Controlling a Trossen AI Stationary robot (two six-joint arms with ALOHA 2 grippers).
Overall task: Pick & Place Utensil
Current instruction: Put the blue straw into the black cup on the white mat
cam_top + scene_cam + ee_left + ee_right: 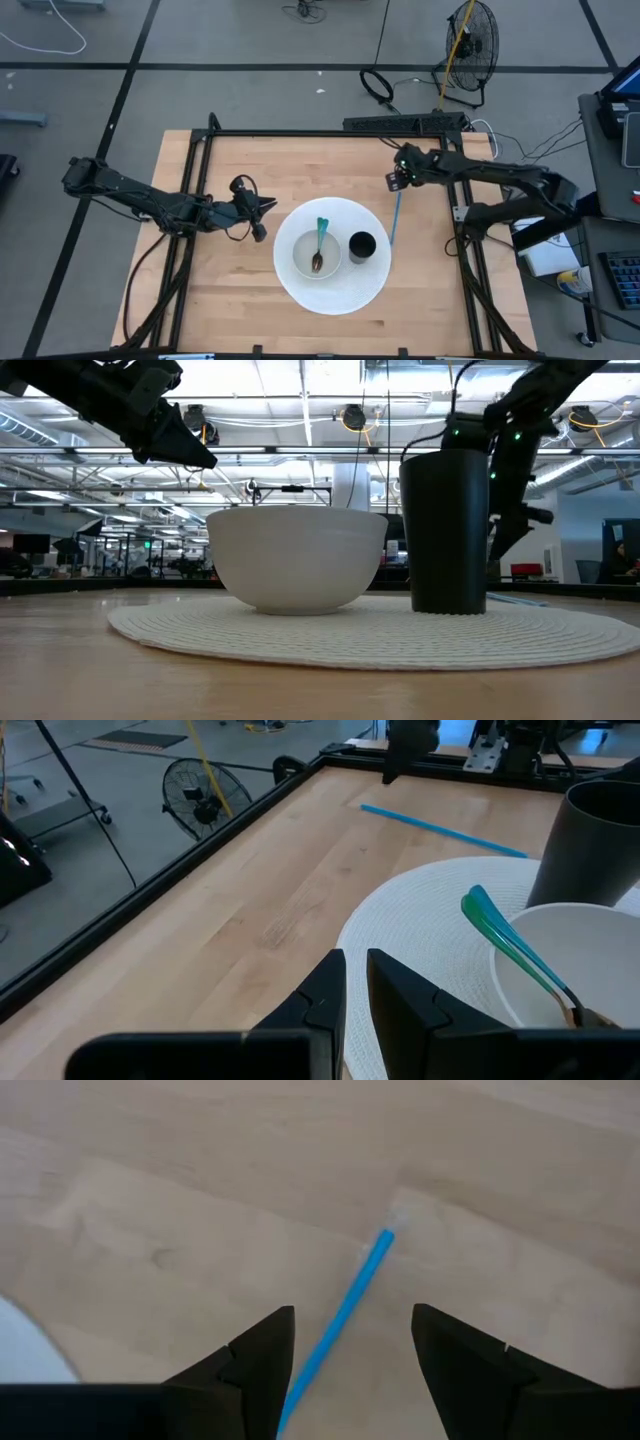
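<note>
Right wrist view: the right gripper [350,1345] was held spread above the blue straw [345,1315], which lay flat on the table [150,1190], apparently lined up for grasping. The left gripper [262,215] was parked nearly closed, empty, beside the bowl [300,250].

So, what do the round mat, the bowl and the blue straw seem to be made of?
Mat: probably woven cord or fibre, matte; concentric ridges show.
Bowl: likely ceramic or plastic, smooth white, slight sheen.
Straw: looks like plastic, thin, even bright blue.
</note>
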